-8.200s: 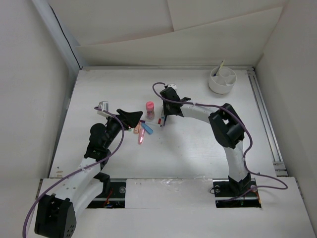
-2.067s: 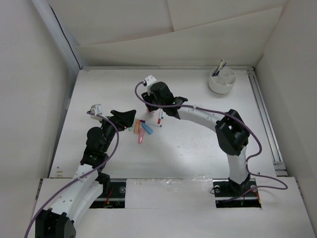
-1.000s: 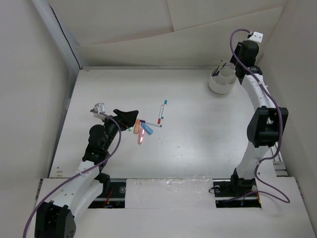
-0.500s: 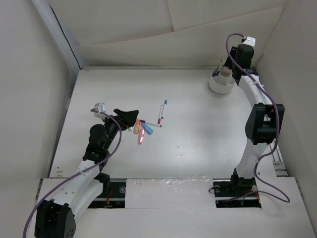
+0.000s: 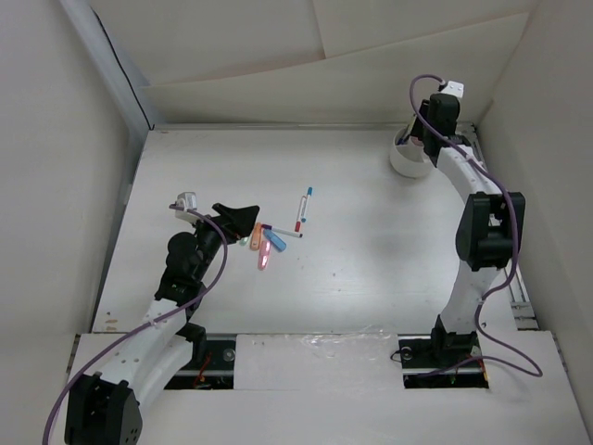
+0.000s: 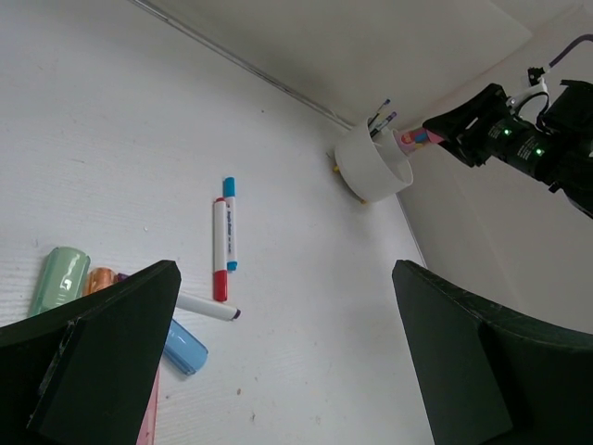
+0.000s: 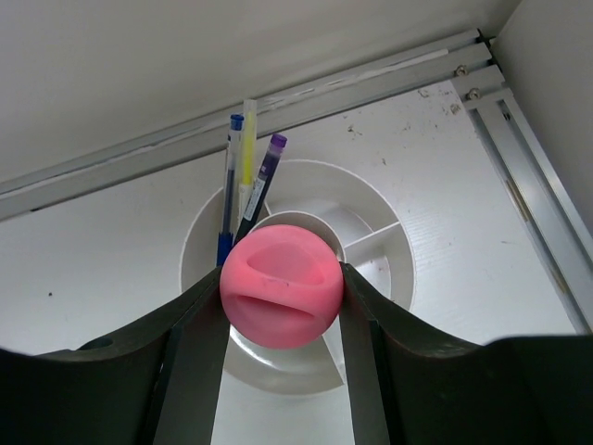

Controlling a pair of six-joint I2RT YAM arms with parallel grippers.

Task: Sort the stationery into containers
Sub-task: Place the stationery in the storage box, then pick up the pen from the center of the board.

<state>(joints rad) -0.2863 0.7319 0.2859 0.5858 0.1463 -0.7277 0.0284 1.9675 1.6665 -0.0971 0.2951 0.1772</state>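
My right gripper (image 7: 281, 306) is shut on a small bottle with a round pink cap (image 7: 281, 290) and holds it right above the round white divided cup (image 7: 380, 209). Three thin pens (image 7: 248, 139) with blue, yellow and purple tips stand in the cup's far-left compartment. From above, the cup (image 5: 408, 159) is at the back right, partly hidden by the right gripper (image 5: 422, 134). My left gripper (image 6: 287, 362) is open and empty, beside loose stationery: red and blue pens (image 6: 220, 250), a purple-tipped pen (image 6: 206, 308), and green (image 6: 57, 278), orange (image 6: 100, 278) and blue (image 6: 185, 346) highlighters. A pink highlighter (image 5: 265, 257) lies nearest.
A metal rail (image 5: 496, 232) runs along the table's right edge, close beside the cup, and another rail (image 7: 371, 79) lines the back edge. White walls enclose the table at the back and on both sides.
The right arm has swung left and down from behind the cup, bringing the pink bottle over the cup's middle. The left arm and the loose stationery have not moved.
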